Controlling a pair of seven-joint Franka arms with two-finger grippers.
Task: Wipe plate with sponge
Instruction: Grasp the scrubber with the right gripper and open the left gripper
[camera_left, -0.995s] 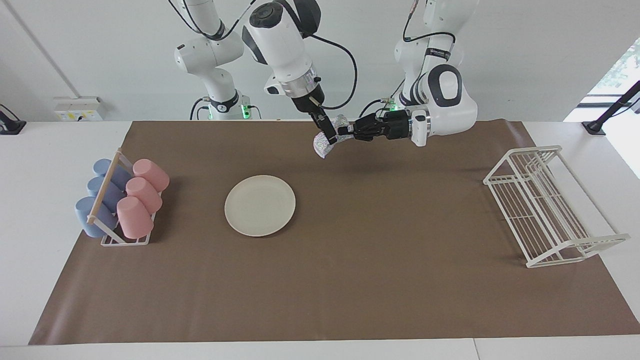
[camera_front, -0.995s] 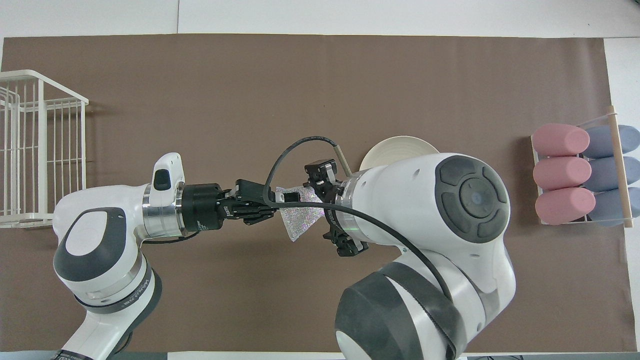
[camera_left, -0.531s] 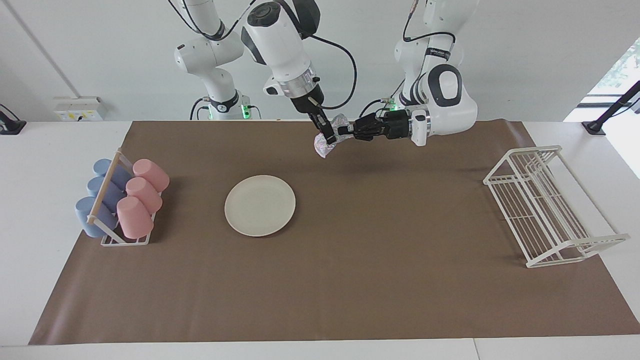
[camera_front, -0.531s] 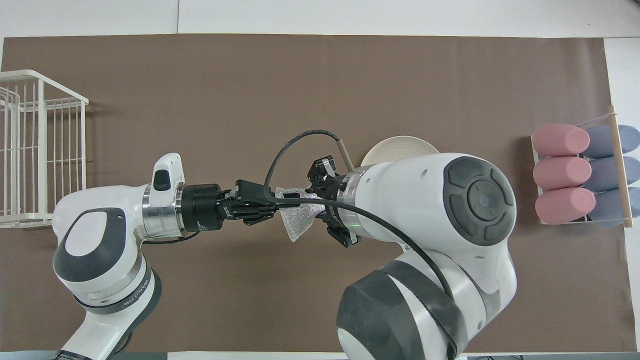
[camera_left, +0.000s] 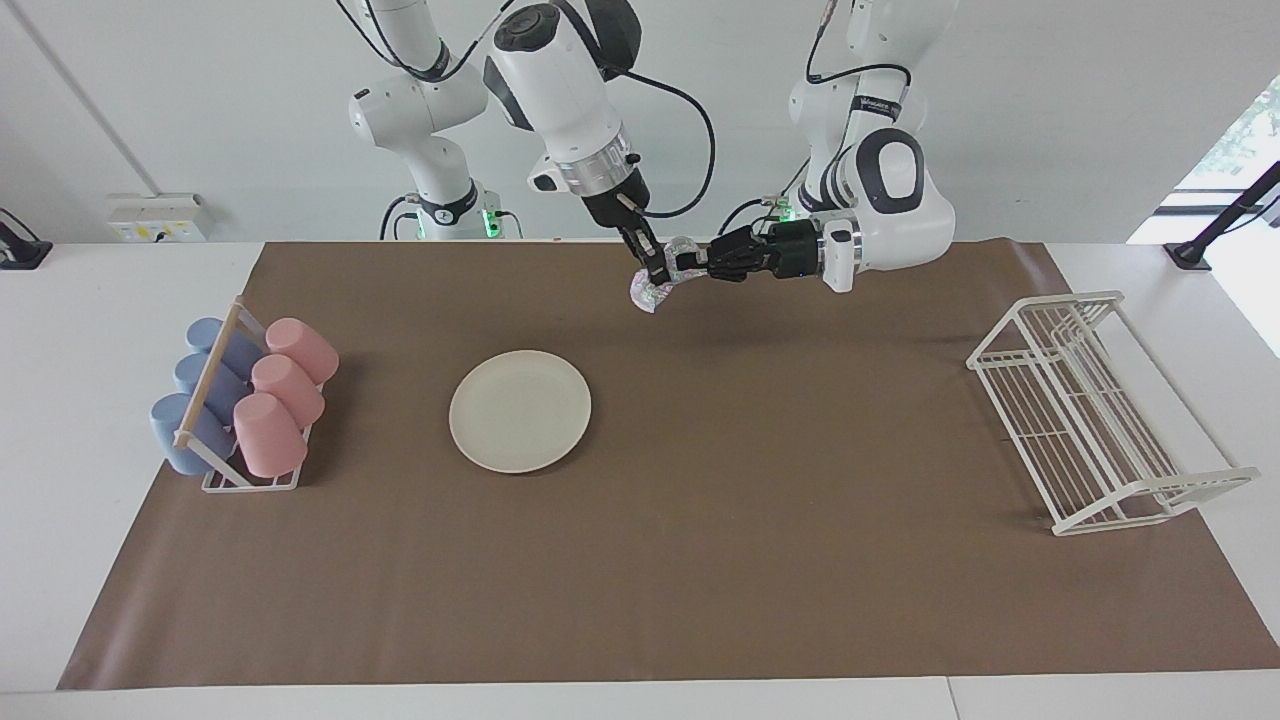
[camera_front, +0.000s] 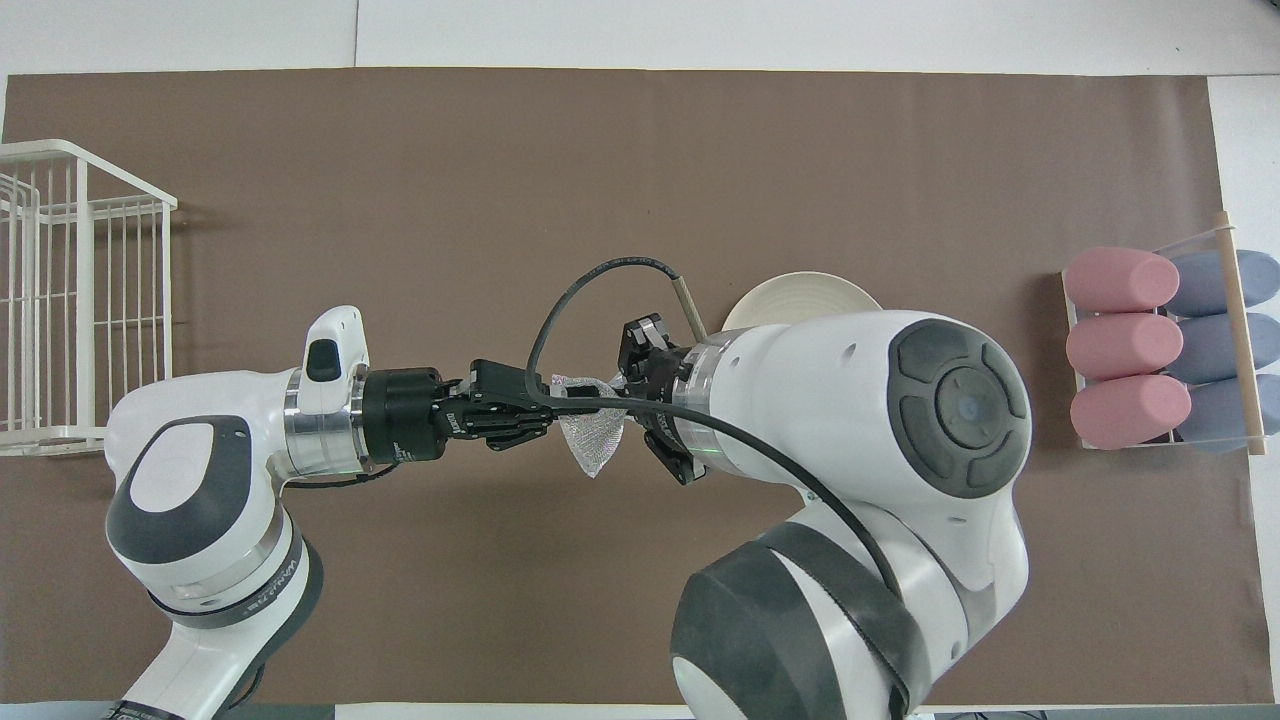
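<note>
The silvery, glittery sponge (camera_left: 647, 292) hangs in the air between both grippers, over the brown mat close to the robots' edge of the table. My left gripper (camera_left: 688, 268) reaches in sideways and is shut on one end of the sponge (camera_front: 596, 442). My right gripper (camera_left: 660, 276) comes down from above and is shut on the same sponge, right beside the left gripper (camera_front: 585, 407). The cream-white plate (camera_left: 520, 410) lies flat on the mat, farther from the robots and toward the right arm's end. In the overhead view the right arm covers most of the plate (camera_front: 792, 294).
A rack with pink and blue cups (camera_left: 247, 398) lying on their sides stands at the right arm's end of the table. A white wire dish rack (camera_left: 1092, 412) stands at the left arm's end. The brown mat (camera_left: 760, 540) covers the table.
My right gripper has closed its fingers on the sponge, which now looks pinched narrower. The left gripper has kept its hold, and both hands stayed at about the same height.
</note>
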